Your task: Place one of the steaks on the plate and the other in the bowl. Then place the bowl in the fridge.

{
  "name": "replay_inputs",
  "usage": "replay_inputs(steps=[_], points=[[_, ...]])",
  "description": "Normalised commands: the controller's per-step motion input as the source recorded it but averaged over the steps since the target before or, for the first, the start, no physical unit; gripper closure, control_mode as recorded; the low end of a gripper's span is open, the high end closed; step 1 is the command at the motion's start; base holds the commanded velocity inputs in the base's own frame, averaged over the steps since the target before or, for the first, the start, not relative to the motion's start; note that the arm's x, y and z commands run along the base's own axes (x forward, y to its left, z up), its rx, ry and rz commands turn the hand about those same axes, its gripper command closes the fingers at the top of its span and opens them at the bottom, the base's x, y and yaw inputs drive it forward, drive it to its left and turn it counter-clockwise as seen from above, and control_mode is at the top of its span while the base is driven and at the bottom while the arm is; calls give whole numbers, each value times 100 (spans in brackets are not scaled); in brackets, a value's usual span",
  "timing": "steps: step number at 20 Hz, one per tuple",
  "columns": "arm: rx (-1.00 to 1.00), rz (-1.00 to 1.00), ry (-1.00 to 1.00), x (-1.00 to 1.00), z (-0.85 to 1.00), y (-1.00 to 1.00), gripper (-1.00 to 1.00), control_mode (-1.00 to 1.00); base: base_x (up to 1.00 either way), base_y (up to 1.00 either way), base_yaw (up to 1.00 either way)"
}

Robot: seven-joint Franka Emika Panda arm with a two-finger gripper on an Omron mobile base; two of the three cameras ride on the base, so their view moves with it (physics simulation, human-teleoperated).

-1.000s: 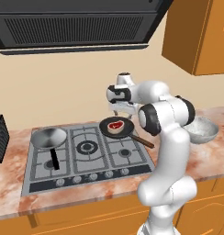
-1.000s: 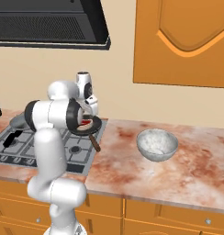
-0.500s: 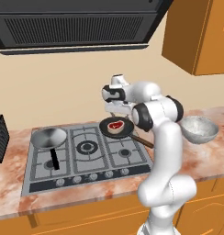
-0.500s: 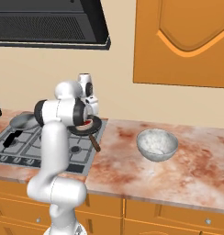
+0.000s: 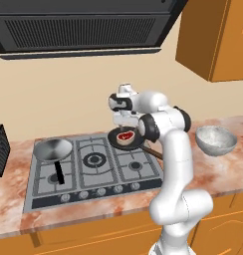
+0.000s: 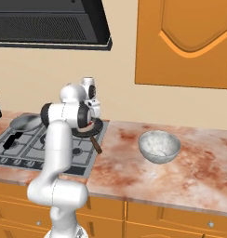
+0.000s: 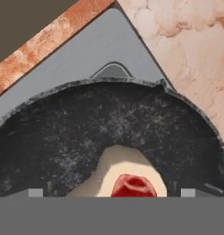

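While the tool (image 5: 124, 122) hangs released above the black pan (image 5: 124, 137), its tips are hard to make out.
Steak (image 7: 127, 181): red, pale fat edge, cut off at 6 o'clock; bowl (image 6: 159, 146) on surface (image 6: 190, 158).

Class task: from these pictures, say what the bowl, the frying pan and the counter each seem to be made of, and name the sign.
Bowl: probably stone, pale grey and speckled, matte.
Frying pan: dark metal, perhaps cast iron, with a dull, scuffed inside.
Counter: polished marble or granite by its mottled pink-brown veining.
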Motion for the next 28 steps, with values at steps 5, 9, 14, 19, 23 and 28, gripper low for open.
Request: replay_inputs(steps=[5, 9, 14, 19, 23, 28], points=[[0, -5, 0, -10, -37, 0, -100, -100, 0, 0, 0], [0, -9, 0, -19, -24, 0, -100, -100, 0, 0, 0], [0, -9, 0, -26, -11, -1, -100, -100, 0, 0, 0], [0, -6, -9, -1, 0, 0, -100, -100, 0, 0, 0], [0, -5, -13, -3, 0, 0, -100, -100, 0, 0, 0], [0, -1, -8, -5, -16, 1, -100, -100, 0, 0, 0]])
